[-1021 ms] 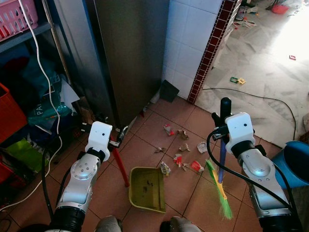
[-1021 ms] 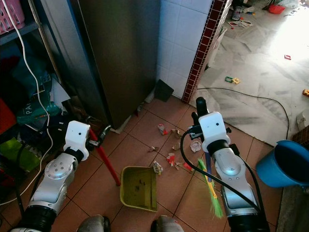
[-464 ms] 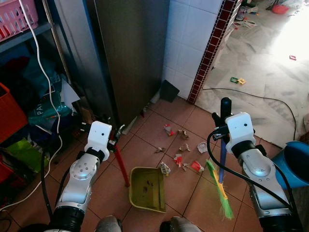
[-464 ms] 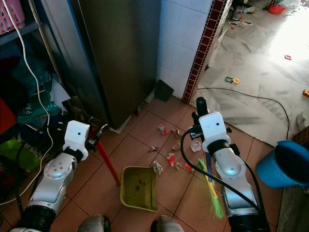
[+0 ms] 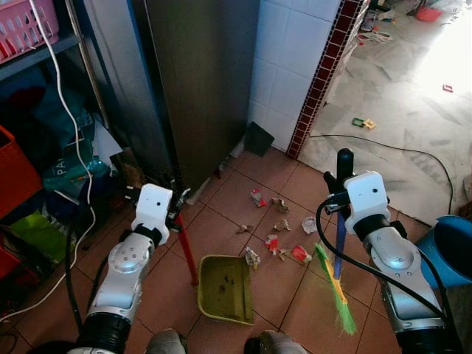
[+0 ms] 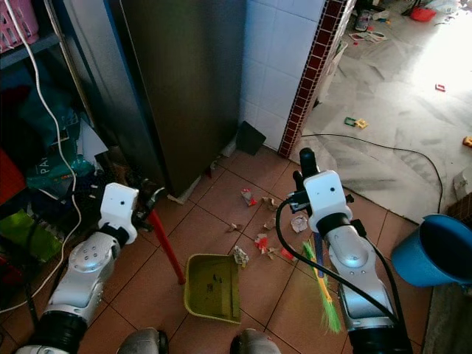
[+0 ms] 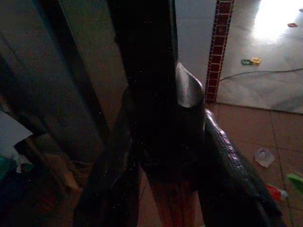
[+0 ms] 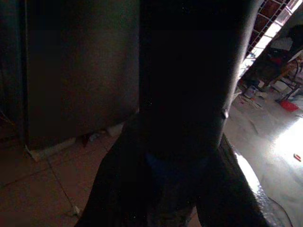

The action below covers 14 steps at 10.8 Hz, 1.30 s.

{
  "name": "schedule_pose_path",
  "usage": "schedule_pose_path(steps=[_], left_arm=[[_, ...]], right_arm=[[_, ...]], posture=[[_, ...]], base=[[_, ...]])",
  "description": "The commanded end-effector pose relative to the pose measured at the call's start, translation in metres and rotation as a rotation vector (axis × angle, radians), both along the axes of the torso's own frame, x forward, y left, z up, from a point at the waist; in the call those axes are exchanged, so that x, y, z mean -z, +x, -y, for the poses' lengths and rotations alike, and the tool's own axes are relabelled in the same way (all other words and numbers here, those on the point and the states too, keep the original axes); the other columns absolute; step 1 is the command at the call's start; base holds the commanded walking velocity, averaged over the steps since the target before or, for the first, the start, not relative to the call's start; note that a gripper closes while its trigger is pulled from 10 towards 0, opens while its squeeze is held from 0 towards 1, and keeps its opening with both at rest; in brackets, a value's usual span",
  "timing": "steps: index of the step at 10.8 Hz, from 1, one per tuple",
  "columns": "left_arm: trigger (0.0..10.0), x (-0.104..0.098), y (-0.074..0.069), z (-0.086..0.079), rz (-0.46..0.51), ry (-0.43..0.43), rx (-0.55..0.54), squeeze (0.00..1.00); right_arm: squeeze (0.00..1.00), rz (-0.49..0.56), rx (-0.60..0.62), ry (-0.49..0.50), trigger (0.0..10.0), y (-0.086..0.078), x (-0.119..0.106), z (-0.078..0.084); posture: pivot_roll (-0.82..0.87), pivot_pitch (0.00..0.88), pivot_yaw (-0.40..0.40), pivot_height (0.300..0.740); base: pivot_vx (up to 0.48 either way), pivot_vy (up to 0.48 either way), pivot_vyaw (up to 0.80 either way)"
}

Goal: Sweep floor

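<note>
Two end effectors: each is closed around a long handle, one on either side of the dustpan.
Left end effector (image 5: 175,214): black fingers clamped on the round red dustpan handle (image 5: 186,252); in the left wrist view the textured finger pads (image 7: 232,175) press against the dark shaft.
Dustpan (image 5: 225,288): flat, yellow-green plastic scoop, roughly rectangular with a raised rim, lying on the floor at the foot of the red handle; a few dark specks lie inside it.
Right end effector (image 5: 340,193): gripping the broom (image 5: 338,254) near its black rounded top; the right wrist view is very dark, with the thick shaft between the fingers.
Broom: blue straight shaft, tilted, ending in a fan of green and yellow bristles resting on the floor to the right of the dustpan.
Litter (image 5: 279,233): crumpled scraps of paper and wrapper, white, brown and red, scattered just beyond the dustpan's open edge.
Floor (image 5: 228,193): square terracotta tiles with dark grout under the dustpan; farther off, past a dark red mosaic strip (image 5: 318,77), glossy pale grey flooring.
Metal cabinet (image 5: 199,81): tall, smooth, brushed grey, standing beyond the dustpan to its left.
Wall (image 5: 284,51): glossy white square tiles, beyond the litter.
Bucket (image 5: 450,247): round, blue plastic, far right of the dustpan.
</note>
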<state>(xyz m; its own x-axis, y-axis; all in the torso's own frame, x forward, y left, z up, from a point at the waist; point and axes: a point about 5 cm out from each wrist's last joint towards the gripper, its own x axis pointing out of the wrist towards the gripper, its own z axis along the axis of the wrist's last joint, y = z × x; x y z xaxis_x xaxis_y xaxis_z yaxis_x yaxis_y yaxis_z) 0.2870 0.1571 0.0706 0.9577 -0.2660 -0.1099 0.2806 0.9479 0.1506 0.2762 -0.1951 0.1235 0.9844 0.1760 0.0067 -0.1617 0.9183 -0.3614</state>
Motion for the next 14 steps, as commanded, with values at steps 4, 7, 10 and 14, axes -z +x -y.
schedule_pose_path(steps=[4,7,10,14], left_arm=[[0.0,-0.008,0.007,0.001,0.039,0.036,0.029,0.0],[0.0,-0.039,0.024,0.0,0.143,0.081,0.108,0.0],[0.0,-0.084,0.043,-0.001,0.244,-0.035,0.1,0.0],[10.0,-0.115,0.071,0.011,0.223,-0.123,0.124,0.0]], right_arm=[[0.0,0.067,0.0,-0.015,10.0,0.008,-0.013,-0.001],[0.0,0.134,-0.045,-0.027,10.0,0.028,-0.035,-0.015],[0.0,0.11,-0.043,0.031,10.0,0.045,-0.03,-0.028],[0.0,0.108,-0.159,0.12,10.0,0.085,-0.061,-0.054]], posture=[[-0.09,0.04,-0.05,0.74],[-0.1,0.036,-0.033,0.74],[-0.01,0.0,-0.012,0.74],[0.02,0.0,0.051,0.74]], base=[[0.0,0.0,0.0],[0.0,0.0,0.0],[0.0,0.0,0.0],[0.0,0.0,0.0]])
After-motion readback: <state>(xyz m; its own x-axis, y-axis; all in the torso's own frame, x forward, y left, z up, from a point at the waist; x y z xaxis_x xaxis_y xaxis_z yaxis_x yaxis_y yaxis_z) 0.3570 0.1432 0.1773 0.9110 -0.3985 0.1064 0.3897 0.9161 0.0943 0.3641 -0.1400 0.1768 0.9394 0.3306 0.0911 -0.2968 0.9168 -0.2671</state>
